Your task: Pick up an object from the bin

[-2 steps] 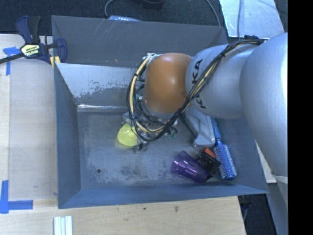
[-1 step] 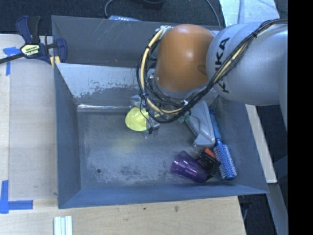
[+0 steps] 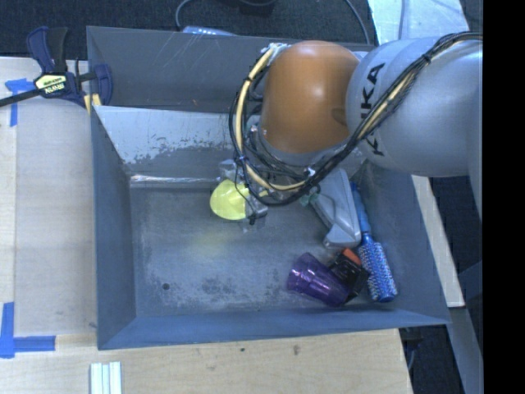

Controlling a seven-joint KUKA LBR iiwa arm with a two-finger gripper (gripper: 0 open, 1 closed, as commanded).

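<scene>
A small yellow rounded thing [image 3: 226, 201] lies near the middle of the bin, toward the back wall. My gripper [image 3: 253, 208] is low in the bin, right against the yellow thing's right side and partly over it. The yellow thing's right edge is hidden by the gripper. A purple cup [image 3: 314, 281] lies on its side toward the front right, well away from the gripper.
Along the right wall lie a blue-bristled hairbrush [image 3: 376, 267], a grey flat piece [image 3: 338, 209] and a small black and orange thing [image 3: 349, 265]. The arm with its orange cover and cables reaches in over the back right. The left half of the floor is bare.
</scene>
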